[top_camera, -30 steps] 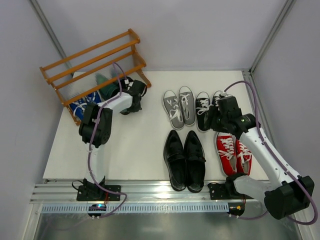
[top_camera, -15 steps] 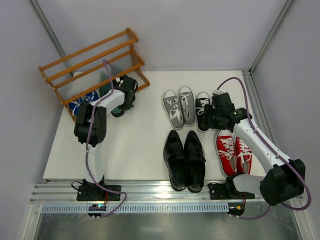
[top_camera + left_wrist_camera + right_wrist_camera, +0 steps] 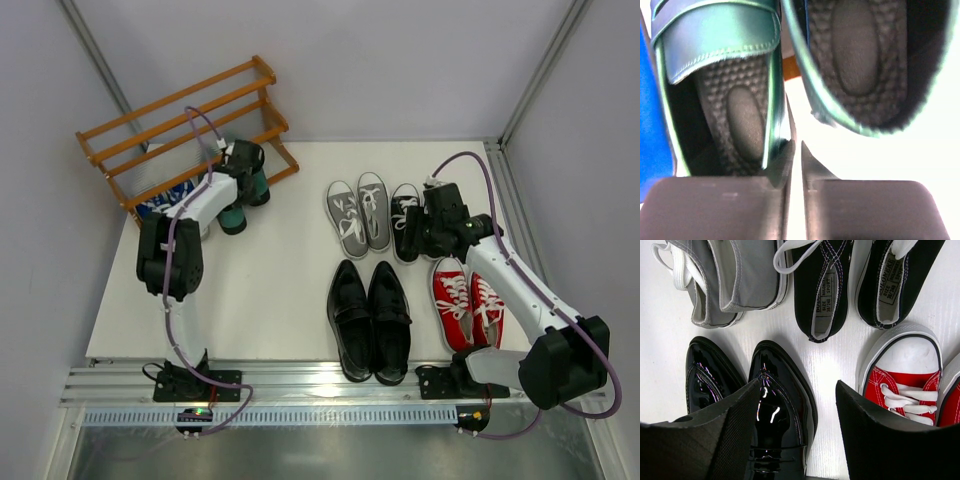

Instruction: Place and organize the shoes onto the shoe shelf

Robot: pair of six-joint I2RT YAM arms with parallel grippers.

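left gripper (image 3: 796, 147) – jaws pressing together by dark green leather loafers (image 3: 725, 75), 10 o'clock | right gripper (image 3: 797, 385) – jaws standing spread over glossy black loafers (image 3: 777, 412), 3 o'clock

Light was bright and even, soft shadows on table (image 3: 270, 290). Glare spots on black leather loafers (image 3: 785, 405). Dark green loafers (image 3: 725, 45) were blurred, table beside them blown out.

My white table top (image 3: 270, 300) sits between pale grey walls (image 3: 400, 60), a slotted metal rail (image 3: 300, 383) along its near edge.
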